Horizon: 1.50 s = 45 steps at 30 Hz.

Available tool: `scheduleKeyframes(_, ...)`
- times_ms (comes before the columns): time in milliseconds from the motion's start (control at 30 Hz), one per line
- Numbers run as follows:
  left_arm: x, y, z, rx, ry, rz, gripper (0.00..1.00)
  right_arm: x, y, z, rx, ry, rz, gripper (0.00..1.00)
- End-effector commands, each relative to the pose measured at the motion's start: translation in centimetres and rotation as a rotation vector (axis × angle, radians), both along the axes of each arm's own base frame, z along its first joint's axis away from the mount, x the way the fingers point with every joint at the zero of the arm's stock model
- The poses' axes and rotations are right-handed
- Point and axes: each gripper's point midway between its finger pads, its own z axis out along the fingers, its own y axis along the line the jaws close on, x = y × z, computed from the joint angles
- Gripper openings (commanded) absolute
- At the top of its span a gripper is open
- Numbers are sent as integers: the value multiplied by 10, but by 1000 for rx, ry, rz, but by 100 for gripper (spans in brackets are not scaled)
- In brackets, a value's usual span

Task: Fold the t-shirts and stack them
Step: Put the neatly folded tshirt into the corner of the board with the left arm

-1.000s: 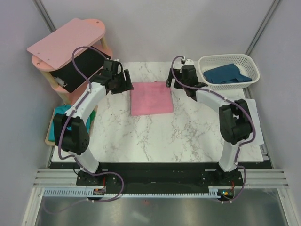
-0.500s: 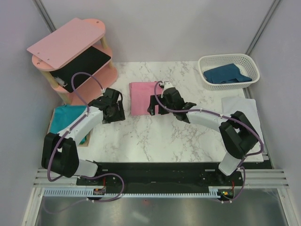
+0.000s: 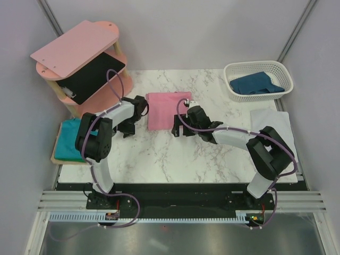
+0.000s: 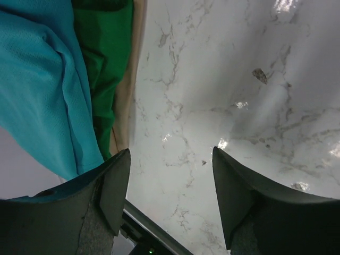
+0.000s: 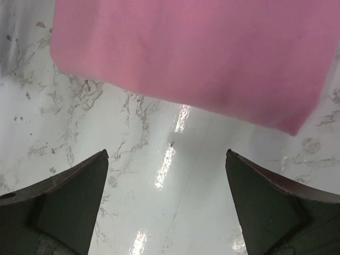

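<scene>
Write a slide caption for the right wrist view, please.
Open, empty right end effector over the marble table, close to an edge of the folded pink t-shirt.

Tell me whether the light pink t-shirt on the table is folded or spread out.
Folded: the light pink cotton t-shirt lies as a neat flat rectangle, no sleeves or collar showing.

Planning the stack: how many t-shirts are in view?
3: pink t-shirt folded at centre; teal t-shirt far left; dark blue t-shirt in the white basket. Green fabric beside the teal may be another.
</scene>
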Motion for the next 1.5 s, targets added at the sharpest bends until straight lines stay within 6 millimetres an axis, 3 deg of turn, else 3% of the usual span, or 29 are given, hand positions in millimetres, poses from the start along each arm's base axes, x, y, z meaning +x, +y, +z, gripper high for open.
scheduleKeyframes(0,13,26,11,141,29,25,68,14,-11,26,36,-73,-26,98)
scheduleKeyframes(133,23,39,8,212,73,16,66,13,-24,27,76,-58,-15,98)
scheduleKeyframes(233,33,44,9,254,81,-7,59,20,-36,32,126,-57,-40,98)
scheduleKeyframes(433,42,64,10,330,138,-46,59,21,-48,34,196,-40,-59,98)
scheduleKeyframes(733,42,78,-33,223,229,-10,59,13,-47,41,290,-22,-30,98)
scheduleKeyframes(900,38,90,-55,182,289,28,58,11,-60,47,297,-36,-40,98)
scheduleKeyframes(933,35,92,-60,170,304,37,54,10,-62,47,294,-35,-39,98)
scheduleKeyframes(967,34,93,-62,165,311,41,36,9,-66,45,293,-30,-46,98)
scheduleKeyframes(1033,31,97,-64,149,320,56,11,9,-71,46,290,-34,-52,98)
scheduleKeyframes(1067,30,97,-64,140,321,61,2,8,-73,46,290,-32,-54,98)
scheduleKeyframes(1267,32,73,-61,-2,296,58,2,4,-76,44,295,-23,-55,98)
scheduleKeyframes(1467,47,18,-38,-127,214,-43,2,2,-76,32,288,7,-57,98)
